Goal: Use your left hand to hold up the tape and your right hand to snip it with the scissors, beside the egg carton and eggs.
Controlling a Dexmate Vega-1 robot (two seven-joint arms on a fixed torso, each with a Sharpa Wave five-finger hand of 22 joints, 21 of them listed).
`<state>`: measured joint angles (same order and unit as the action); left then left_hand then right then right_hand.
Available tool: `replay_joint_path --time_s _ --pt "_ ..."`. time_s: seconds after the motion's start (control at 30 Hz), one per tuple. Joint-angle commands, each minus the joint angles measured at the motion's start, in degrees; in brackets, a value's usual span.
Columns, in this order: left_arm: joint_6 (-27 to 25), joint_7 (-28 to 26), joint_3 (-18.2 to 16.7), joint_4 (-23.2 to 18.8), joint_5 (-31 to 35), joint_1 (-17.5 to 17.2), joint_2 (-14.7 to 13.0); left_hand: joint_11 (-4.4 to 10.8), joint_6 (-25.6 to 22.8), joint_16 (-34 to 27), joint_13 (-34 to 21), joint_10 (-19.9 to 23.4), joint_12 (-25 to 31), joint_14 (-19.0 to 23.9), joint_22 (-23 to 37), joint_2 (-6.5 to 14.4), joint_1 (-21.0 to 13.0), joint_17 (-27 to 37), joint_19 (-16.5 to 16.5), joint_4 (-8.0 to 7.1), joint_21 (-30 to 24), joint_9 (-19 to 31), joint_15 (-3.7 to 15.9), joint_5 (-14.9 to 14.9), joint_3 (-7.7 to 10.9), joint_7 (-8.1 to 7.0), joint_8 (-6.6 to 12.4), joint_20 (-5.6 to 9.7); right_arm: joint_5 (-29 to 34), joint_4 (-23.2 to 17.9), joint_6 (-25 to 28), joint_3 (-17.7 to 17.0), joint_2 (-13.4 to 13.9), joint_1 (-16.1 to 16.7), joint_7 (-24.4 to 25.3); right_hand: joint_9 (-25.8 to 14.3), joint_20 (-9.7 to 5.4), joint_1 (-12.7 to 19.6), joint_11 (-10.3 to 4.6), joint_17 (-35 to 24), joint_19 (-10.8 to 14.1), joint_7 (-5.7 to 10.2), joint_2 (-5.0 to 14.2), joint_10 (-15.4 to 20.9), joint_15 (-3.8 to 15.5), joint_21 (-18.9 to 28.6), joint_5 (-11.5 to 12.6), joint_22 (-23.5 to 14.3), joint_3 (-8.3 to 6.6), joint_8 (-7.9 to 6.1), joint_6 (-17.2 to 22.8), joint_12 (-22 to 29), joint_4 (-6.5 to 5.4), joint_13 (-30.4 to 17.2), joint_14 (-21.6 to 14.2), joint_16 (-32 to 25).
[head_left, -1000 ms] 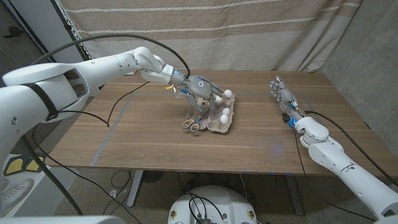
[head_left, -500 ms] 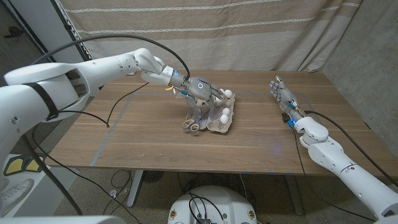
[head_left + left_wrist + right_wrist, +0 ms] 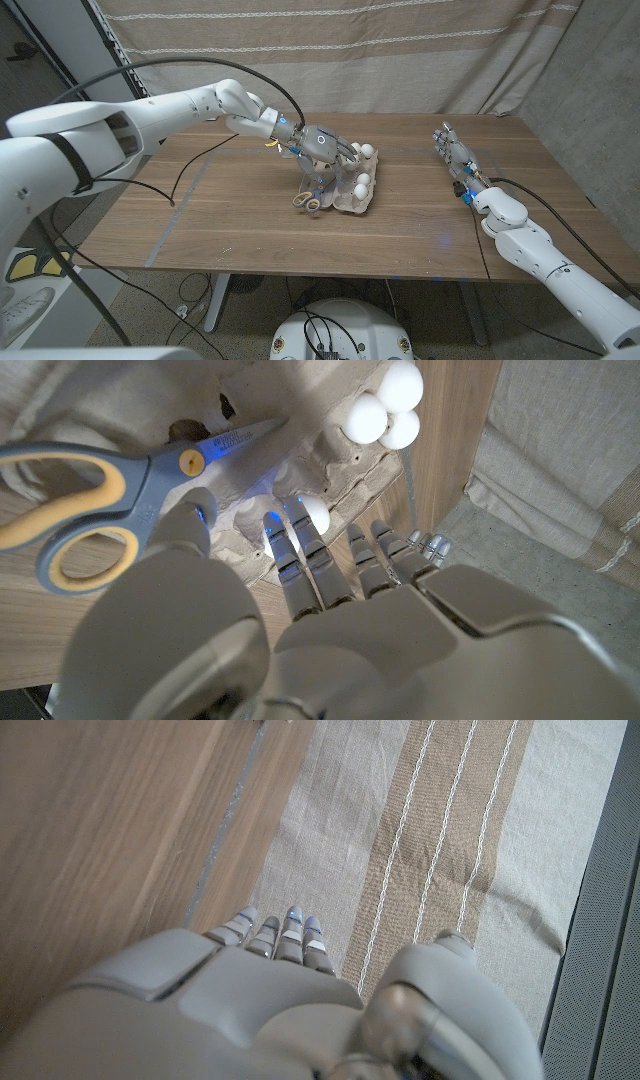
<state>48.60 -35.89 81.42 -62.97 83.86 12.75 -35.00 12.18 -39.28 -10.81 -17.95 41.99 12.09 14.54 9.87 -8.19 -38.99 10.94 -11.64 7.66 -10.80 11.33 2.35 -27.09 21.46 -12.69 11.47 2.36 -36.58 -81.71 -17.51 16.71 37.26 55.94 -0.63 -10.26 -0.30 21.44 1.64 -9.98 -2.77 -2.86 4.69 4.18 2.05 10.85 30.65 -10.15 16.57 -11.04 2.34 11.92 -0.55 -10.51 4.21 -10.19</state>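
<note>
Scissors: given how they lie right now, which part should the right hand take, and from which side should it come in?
Probably the handle loops: the scissors lean on the egg carton, loops at the table's near side, blades running up under the left hand. The open right hand would likely come from the near side, since carton and eggs block the direct path.

Lab: curtain backdrop [image 3: 400, 50], cabled test table [image 3: 250, 215].
</note>
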Motion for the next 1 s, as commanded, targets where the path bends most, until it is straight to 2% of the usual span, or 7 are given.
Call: replay_joint_path --time_s 0.03,1.0 --pt "0.57 0.39 0.70 0.64 -0.08 0.09 0.28 0.17 -0.11 -0.14 -0.32 -0.32 0.15 0.05 0.16 -0.14 0.66 0.12 0.16 0.17 -0.15 0.27 10.00 -0.24 -0.21 0.07 0.35 6.86 0.25 -0.12 0.31 0.19 0.14 -0.33 -0.03 -0.26 -0.10 0.01 -0.02 -0.18 -0.60 0.15 0.73 0.11 0.39 0.37 -0.13 -0.18 0.14 0.01 0.33 0.32 0.33 -0.13 0.27 -0.21" --pt "0.00 2.37 1.42 1.62 -0.68 -0.17 0.91 0.17 -0.12 -0.15 -0.37 -0.31 0.25 -0.18 0.16 -0.12 0.91 0.10 0.40 0.14 -0.11 0.27 9.99 -0.26 -0.28 0.06 0.45 6.76 0.34 -0.45 0.69 0.23 0.41 -0.12 0.11 -0.26 -0.01 0.09 -0.06 -0.18 -0.68 0.12 0.78 0.05 0.28 0.36 -0.19 -0.18 0.12 -0.19 0.83 0.32 0.40 -0.13 0.35 -0.20"
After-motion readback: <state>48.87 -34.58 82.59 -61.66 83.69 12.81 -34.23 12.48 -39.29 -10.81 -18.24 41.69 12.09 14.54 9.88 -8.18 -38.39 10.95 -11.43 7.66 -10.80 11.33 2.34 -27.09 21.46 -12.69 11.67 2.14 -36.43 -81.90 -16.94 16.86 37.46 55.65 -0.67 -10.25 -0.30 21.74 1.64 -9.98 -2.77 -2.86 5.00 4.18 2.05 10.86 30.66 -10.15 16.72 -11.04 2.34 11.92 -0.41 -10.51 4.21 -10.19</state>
